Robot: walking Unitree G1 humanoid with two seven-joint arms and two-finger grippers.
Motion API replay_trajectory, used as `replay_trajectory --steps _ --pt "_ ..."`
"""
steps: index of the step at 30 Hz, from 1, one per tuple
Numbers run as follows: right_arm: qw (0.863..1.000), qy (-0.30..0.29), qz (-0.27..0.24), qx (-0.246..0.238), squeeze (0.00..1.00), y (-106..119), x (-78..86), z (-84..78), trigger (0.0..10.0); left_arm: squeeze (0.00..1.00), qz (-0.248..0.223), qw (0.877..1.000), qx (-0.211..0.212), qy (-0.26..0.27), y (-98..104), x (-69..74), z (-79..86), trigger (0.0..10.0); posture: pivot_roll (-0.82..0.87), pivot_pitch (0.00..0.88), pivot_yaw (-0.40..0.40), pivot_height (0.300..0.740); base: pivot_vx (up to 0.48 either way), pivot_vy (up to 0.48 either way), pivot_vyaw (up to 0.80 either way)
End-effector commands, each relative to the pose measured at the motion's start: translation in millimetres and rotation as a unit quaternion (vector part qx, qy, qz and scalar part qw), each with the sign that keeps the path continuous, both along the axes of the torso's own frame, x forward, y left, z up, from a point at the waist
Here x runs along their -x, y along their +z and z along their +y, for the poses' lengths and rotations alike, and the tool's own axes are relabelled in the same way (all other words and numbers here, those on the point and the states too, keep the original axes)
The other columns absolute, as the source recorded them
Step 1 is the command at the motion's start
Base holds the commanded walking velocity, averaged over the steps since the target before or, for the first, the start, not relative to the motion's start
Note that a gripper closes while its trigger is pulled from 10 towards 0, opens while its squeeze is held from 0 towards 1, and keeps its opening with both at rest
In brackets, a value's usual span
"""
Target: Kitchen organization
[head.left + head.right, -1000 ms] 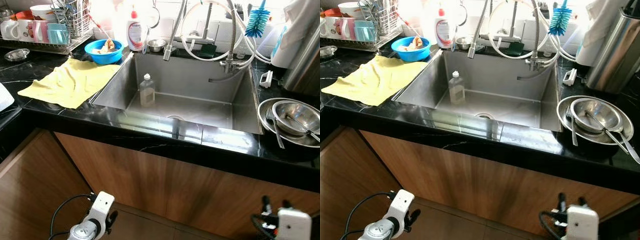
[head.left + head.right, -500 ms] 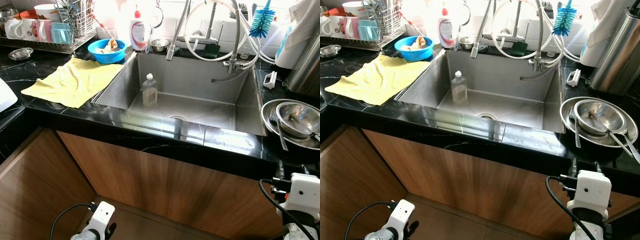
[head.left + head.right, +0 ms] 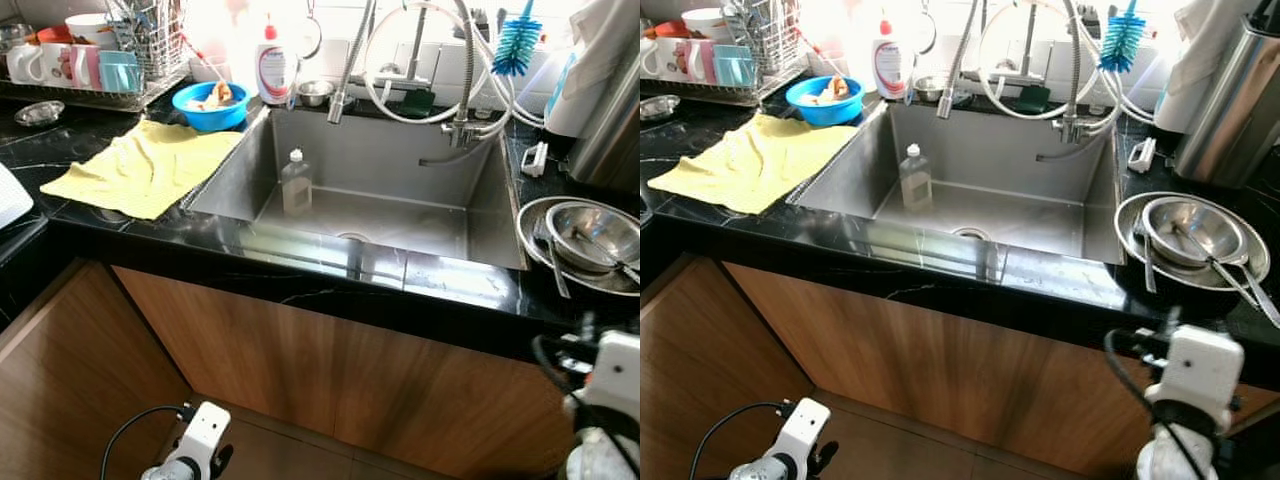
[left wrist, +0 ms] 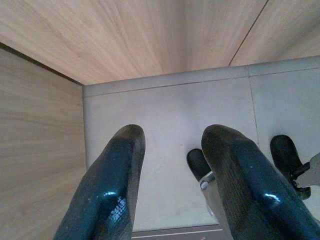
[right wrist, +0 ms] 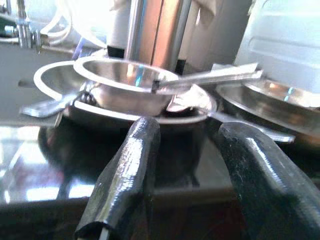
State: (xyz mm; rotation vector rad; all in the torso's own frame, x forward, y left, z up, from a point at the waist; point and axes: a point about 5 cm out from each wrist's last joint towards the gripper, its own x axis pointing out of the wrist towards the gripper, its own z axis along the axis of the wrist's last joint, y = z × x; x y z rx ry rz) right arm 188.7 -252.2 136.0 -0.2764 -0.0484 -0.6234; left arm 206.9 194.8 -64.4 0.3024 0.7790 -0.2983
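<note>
A steel bowl sits inside a wider steel plate on the black counter right of the sink, with spoons and other utensils lying across them. In the right wrist view my right gripper is open and level with the counter edge. It points at that bowl from a short distance and holds nothing. My right wrist is raised in front of the cabinet, below the plate. My left gripper hangs open and empty over the floor, low at the left.
The steel sink holds a clear bottle. A yellow cloth, blue bowl, soap bottle and dish rack with mugs are on the left. A tall steel canister stands behind the plate. Wooden cabinet fronts run below the counter.
My right arm has risen from just below the counter edge to counter-edge height under the steel plate. The left arm stays low. The view has shifted slightly.
</note>
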Motion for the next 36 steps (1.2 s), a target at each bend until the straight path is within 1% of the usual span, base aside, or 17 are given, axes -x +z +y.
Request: replay_trajectory --steps 1,2,3,5,6,7,8,13,23,36 --pt "1.000 -0.004 -0.009 0.004 0.93 6 -0.9 -0.6 10.0 0.00 0.003 1.000 -0.010 -0.007 0 0.2 3.0 10.0 -0.16 0.000 0.029 0.740 0.000 0.000 0.00" --pt "1.000 -0.004 -0.009 0.004 0.93 6 -1.5 -0.5 10.0 0.00 0.004 1.000 -0.010 -0.007 0 0.3 3.1 10.0 -0.16 0.000 0.029 0.740 0.000 0.000 0.00" --pt "1.000 -0.005 -0.010 0.004 1.00 7 -2.1 -0.3 10.0 0.00 0.004 1.000 -0.010 -0.007 0 0.4 3.2 10.0 -0.17 0.000 0.030 0.740 0.000 0.000 0.00" --pt "1.000 -0.006 -0.012 0.003 1.00 8 -3.2 0.5 10.0 0.00 0.004 1.000 -0.010 -0.009 0 0.4 3.4 10.0 -0.16 0.000 0.031 0.740 0.000 0.000 0.00" --pt "1.000 -0.007 -0.012 0.002 0.93 8 -3.8 0.9 10.0 0.00 0.004 1.000 -0.010 -0.009 0 0.3 3.4 10.0 -0.16 0.000 0.031 0.740 0.000 0.000 0.00" --pt "1.000 -0.008 -0.012 0.002 0.93 8 -4.1 1.1 10.0 0.00 0.004 1.000 -0.010 -0.009 0 0.3 3.4 10.0 -0.16 0.000 0.031 0.740 0.000 0.000 0.00" --pt "1.000 -0.006 -0.012 0.001 0.00 9 -5.1 1.6 10.0 0.00 0.004 1.000 -0.011 -0.010 0 0.2 3.5 10.0 -0.16 0.000 0.032 0.740 0.000 0.000 0.00" --pt "1.000 -0.009 -0.020 -0.009 0.00 10 -9.9 0.8 10.0 0.00 0.004 1.000 -0.010 -0.009 0 -0.1 3.5 10.0 -0.16 0.000 0.035 0.740 0.000 0.000 0.00" --pt "0.998 -0.021 -0.056 0.000 0.00 25 -23.1 -2.5 10.0 0.00 0.003 1.000 -0.013 -0.011 1 -1.6 3.7 10.0 -0.16 0.000 0.038 0.740 0.000 0.000 0.00" --pt "0.998 -0.028 -0.058 -0.001 0.00 24 -24.3 -2.1 10.0 0.00 0.002 1.000 -0.014 -0.010 1 -0.9 3.8 10.0 -0.15 0.000 0.036 0.740 0.000 0.000 0.00"
